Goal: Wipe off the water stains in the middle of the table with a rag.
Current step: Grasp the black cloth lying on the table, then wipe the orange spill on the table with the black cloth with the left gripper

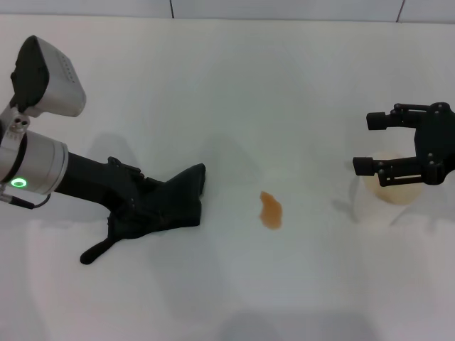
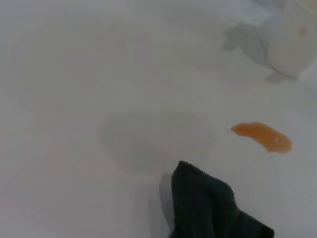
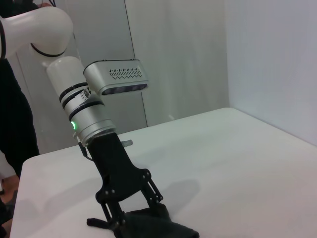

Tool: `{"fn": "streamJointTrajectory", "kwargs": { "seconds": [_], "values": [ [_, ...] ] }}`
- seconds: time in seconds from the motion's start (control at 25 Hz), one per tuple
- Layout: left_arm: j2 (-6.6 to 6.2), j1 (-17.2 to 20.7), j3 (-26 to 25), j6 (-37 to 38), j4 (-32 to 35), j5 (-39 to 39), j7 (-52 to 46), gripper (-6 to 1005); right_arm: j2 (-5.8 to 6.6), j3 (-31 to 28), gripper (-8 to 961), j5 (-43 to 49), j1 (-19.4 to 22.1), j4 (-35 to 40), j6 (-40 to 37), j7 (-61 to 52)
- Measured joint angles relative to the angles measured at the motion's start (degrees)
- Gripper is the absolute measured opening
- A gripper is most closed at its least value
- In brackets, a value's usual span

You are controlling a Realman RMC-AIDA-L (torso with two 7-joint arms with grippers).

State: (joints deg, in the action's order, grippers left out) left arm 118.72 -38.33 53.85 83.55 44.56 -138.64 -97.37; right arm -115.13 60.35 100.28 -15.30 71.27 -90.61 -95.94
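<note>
Table (image 1: 234,85): white surface carrying every item described below
Water stains (image 1: 271,210): one small orange-brown blot is lying near the middle of the table, between the rag and the cup, touching neither
Rag (image 1: 167,206): black wrinkled cloth is lying on the table just to the robot's left of the blot, with a narrow tail trailing toward the near edge
Left gripper (image 1: 146,206): it is reaching low across the table from the robot's left and is sitting down on the rag; in the right wrist view its fingers (image 3: 111,218) are pressing into the cloth and are still open, not yet pinching it
Rag, left wrist view: one folded corner (image 2: 205,206) is showing, with the blot (image 2: 262,136) a short way beyond it and apart from it
Right gripper (image 1: 373,145): it is hanging at the robot's right side, well apart from the blot, with its fingers spread wide
Cup (image 1: 394,188): translucent white, it is standing upright directly below the right gripper; contact with the fingers cannot be told
</note>
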Motion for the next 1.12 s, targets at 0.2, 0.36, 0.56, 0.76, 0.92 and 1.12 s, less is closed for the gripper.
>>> {"fn": "streamJointTrajectory", "kwargs": {
  "seconds": [0.2, 0.36, 0.56, 0.76, 0.92, 1.12],
  "values": [
    [-0.04, 0.0, 0.1, -1.2, -0.1, -0.6, -0.2, 701, 0.0, -0.1, 841, 0.0, 0.0, 0.0, 0.0, 0.0],
    [0.02, -0.2, -0.2, -1.9, -0.1, -1.3, -0.6, 694, 0.0, -0.1, 841, 0.0, 0.0, 0.3, 0.0, 0.0],
    [0.02, -0.2, -0.3, -2.9, 0.1, -0.9, -0.7, 608, 0.0, -0.2, 842, -0.1, -0.1, 0.6, 0.0, -0.6],
    [0.03, -0.6, -0.1, -4.0, -0.2, -1.3, -0.6, 470, 0.0, -0.2, 842, -0.1, -0.2, 0.7, -0.1, -0.7],
    [0.13, -0.7, 0.0, -4.6, -0.3, -1.0, -0.4, 307, 0.0, -0.2, 841, -0.1, -0.3, 0.7, -0.2, -0.7],
    [0.27, -0.7, 0.0, -4.8, -0.3, -0.4, -0.1, 128, 0.0, -0.2, 841, -0.1, -0.4, 0.7, -0.4, -0.7]
  ]
}}
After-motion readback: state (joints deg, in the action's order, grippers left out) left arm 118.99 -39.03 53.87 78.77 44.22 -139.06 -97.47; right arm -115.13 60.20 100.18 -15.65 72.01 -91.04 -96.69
